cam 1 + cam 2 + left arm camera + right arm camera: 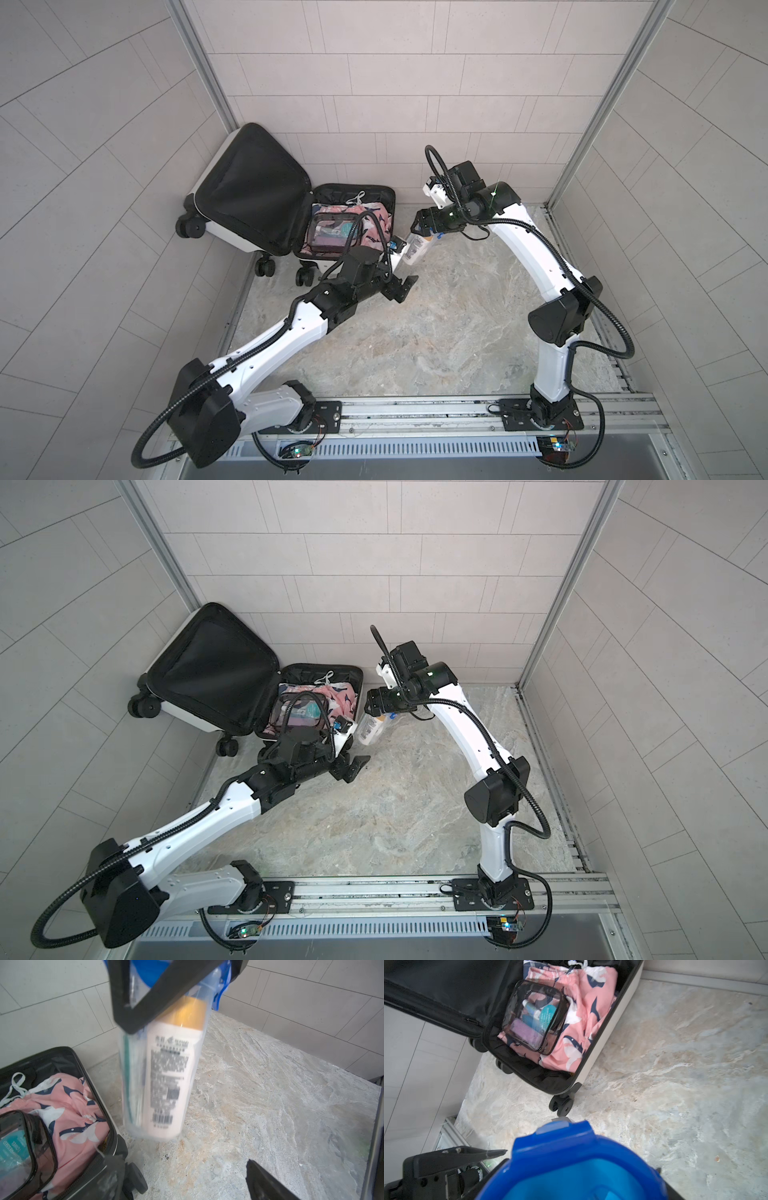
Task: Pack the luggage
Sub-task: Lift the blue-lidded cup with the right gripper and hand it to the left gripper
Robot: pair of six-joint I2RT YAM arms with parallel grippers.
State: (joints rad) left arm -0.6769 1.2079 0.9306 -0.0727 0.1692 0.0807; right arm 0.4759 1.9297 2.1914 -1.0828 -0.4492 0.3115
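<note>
Luggage (249,191) (212,675) in both top views, where is it? — Ann
In the back left corner of the tabletop (436,332), lying open, with its lid leaning against the wall. A pink cloth (376,222) and a clear pouch (332,232) lie in the flat half. — Ben
And the arms there? — Ann
The left end effector (401,289) hovers in front of the luggage, fingers apart, nothing between them. The right end effector (417,226) is just beside the luggage's right edge, with a clear cup (422,245) under it. — Ben
Left wrist view? — Ann
The clear cup (133,1084) looks blurred and stands nearly upright next to the luggage (41,1061). Its blue top is behind one of the right end effector's fingers (133,1020). Inside is a white bottle (166,1076) with an orange cap. — Ben
Right wrist view? — Ann
The blue top (571,1157) fills the near edge, between widely spread fingers. Whether they press on the clear cup I cannot tell. Beyond it, the luggage (446,987) shows the pouch (533,1018) lying on the cloth (587,1012). — Ben
</note>
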